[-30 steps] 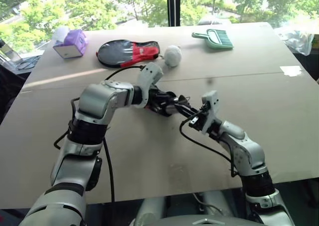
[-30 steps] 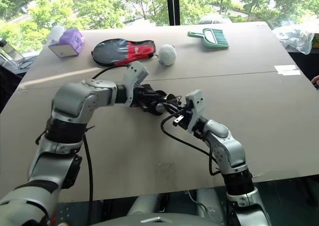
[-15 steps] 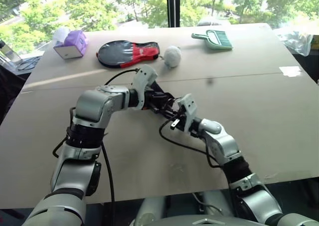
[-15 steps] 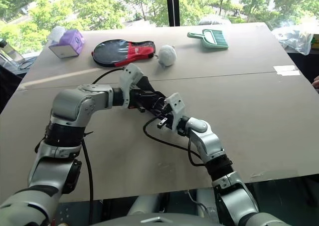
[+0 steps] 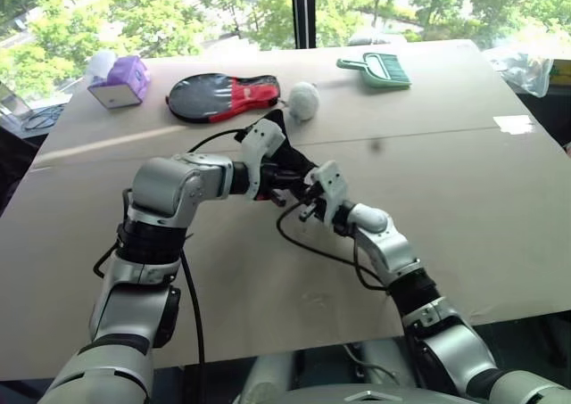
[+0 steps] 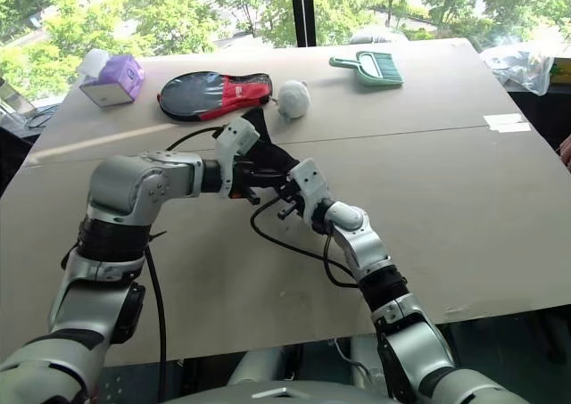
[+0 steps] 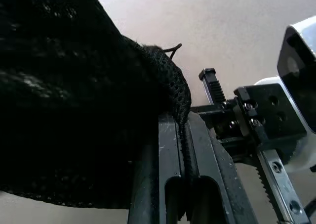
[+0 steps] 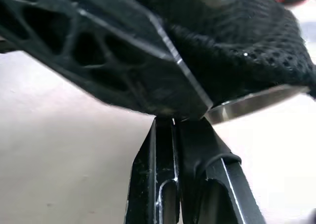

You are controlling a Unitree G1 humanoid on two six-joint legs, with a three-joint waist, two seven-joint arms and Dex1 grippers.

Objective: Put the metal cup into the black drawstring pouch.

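Above the tan counter, the left gripper pinches the black drawstring pouch by its mesh edge. The right wrist view reveals the metal cup's shiny rim under the mesh, at the right gripper's closed fingers; whether they grip it is unclear.

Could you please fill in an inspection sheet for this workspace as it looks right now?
Surface: tan table, a seam running across it.
Job's things: black drawstring pouch held above the table, its mesh edge pinched in the left hand; metal cup, a shiny rim showing under the pouch's mesh at the right hand.
Clutter: black-and-red paddle case, white ball, green dustpan brush, purple tissue box, all at the far side.
Hands: both shut, meeting mid-table at the pouch.
Cables: black cable looping beside the right forearm; another down the left arm.
Surroundings: window with green trees behind.
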